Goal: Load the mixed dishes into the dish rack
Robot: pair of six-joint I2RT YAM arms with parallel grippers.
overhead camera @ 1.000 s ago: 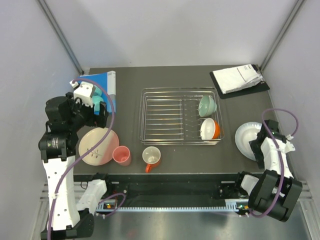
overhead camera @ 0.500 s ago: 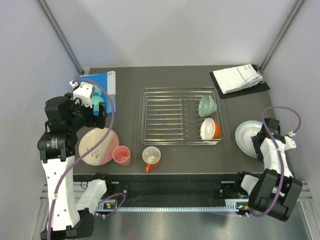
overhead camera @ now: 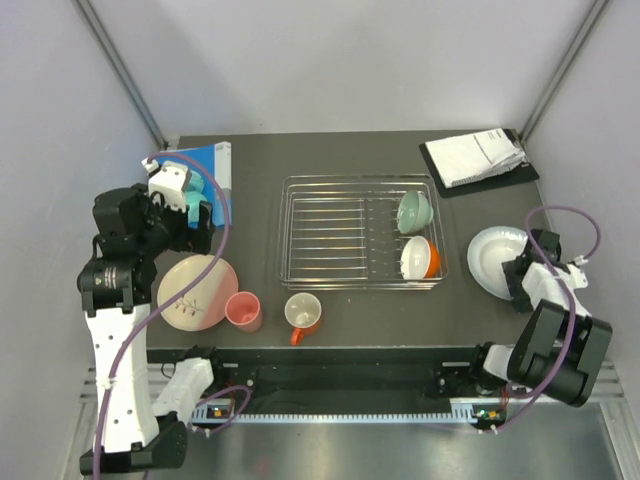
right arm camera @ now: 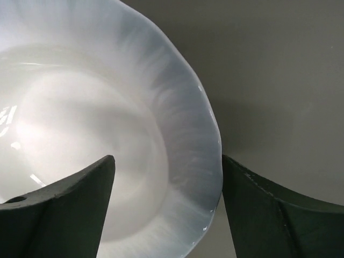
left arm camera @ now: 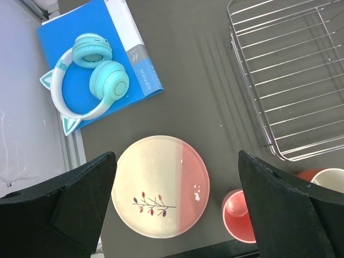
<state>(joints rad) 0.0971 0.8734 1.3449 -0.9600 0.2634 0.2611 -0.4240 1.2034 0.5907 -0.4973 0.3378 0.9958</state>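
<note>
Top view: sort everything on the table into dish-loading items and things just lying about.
Job: dish rack, mint-green bowl, orange bowl, white shallow bowl, plate, pink cup, orange mug.
Lying about: blue book, teal headphones, papers on black board.

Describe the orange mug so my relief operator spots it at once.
Find the silver wire dish rack on the dark table. Just off its near edge, towards the arm bases, two cups stand. The orange white-lined mug is the right one, next to the pink cup; it shows a handle, and unlike the orange white-lined bowl it sits outside the rack.
</note>
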